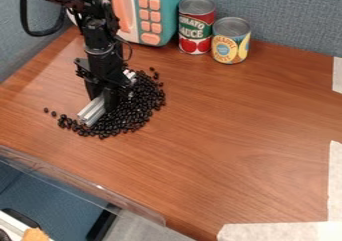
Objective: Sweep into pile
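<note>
The gripper (109, 101) hides the middle of the silver bar (92, 112); the toy microwave (164, 21), partly behind the arm (100, 42), is cut off by the top edge.

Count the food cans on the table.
2. The red-labelled can stands at the back, right beside the toy microwave; the yellow-labelled can is just right of it in the picture, slightly nearer the camera. Any behind the arm would be hidden.

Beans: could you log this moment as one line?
hand: gripping bar | beans: heap mostly right of bar, strays at left | status: loosely gathered
</note>
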You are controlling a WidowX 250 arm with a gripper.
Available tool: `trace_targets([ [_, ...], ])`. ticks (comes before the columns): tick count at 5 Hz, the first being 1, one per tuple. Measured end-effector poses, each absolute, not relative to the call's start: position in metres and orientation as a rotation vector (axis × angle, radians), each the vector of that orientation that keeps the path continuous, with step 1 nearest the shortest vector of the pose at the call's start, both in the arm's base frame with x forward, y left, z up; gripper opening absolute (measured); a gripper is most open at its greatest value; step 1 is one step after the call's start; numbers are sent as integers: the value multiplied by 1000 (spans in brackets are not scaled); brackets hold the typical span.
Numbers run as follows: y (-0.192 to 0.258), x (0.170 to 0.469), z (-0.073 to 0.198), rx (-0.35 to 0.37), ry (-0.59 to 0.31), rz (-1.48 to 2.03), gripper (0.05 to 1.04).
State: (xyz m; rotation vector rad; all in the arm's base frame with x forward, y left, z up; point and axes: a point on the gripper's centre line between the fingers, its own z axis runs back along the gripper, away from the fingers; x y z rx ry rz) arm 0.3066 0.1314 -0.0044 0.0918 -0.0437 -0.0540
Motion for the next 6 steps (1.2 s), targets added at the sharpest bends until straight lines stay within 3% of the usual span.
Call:
trace_targets([
  [2, 144, 319, 19, 30, -70, 6, 381],
  [4, 193, 325, 55, 33, -143, 53, 381],
  [6, 261, 339, 35, 110, -136, 102, 381],
])
